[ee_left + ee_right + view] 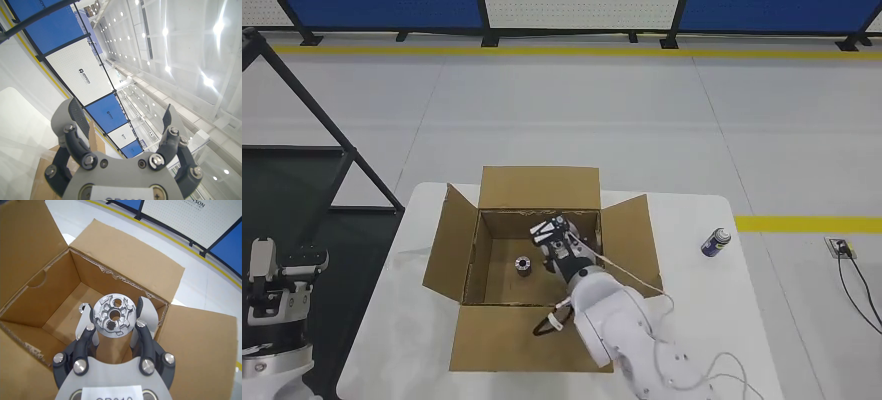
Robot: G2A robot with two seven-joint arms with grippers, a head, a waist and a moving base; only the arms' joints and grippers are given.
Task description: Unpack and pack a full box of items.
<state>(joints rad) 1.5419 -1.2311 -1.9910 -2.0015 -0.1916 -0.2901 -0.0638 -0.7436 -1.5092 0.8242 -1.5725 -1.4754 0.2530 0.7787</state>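
The white table (722, 310) carries two things. An open cardboard box (539, 186), flaps spread, sits on it directly below the right gripper (554, 232). A small can (715, 241) stands upright well off to that gripper's right, apart from the box.

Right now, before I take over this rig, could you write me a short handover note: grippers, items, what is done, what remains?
Left gripper: open, empty, pointing up toward the ceiling.
Right gripper: shut on the metal disc, held over the open cardboard box, above its rim.
Small metal part: on the box floor.
Can: on the table, outside the box and apart from it.
Done: flaps open, can out.
Left: the small part is inside; I cannot tell whether the disc is going out or in.
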